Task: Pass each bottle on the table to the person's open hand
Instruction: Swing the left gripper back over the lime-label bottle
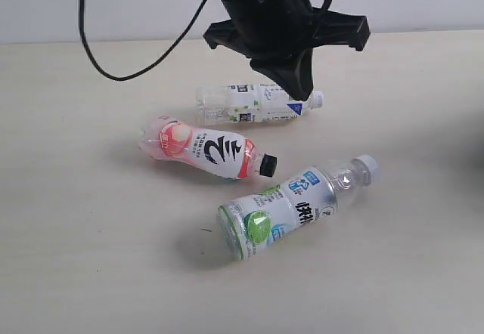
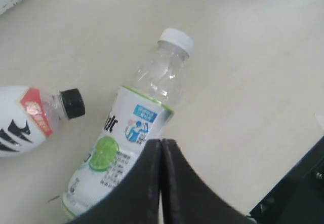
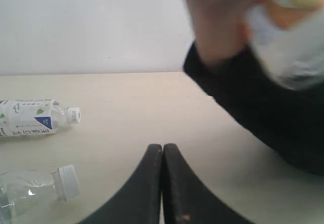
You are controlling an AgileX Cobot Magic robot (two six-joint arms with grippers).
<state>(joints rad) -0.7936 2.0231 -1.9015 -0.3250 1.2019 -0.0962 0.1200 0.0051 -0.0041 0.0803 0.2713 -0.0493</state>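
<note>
Three bottles lie on their sides on the pale, wood-grain worktop, close together but apart. The silver-green bottle is nearest the exterior camera, with a ribbed white cap and a lime picture on its label. No liquid shows in its clear, rounded shoulder. Beside it lies the pink-white bottle, waisted in shape, with a bold black mark on the label and a black cap pointing toward the silver-green one. Beyond that is the floral bottle, slim and clear, with a white label and small green sprigs. A black arm partly covers its neck end. The fourth bottle is off the worktop in the person's hand. Both are too blurred to show more than a pale label, and a dark sleeve hangs below them. The left gripper hangs over the silver-green bottle, its smooth black jaws pressed together on nothing. The right gripper has its jaws closed and empty too.
</note>
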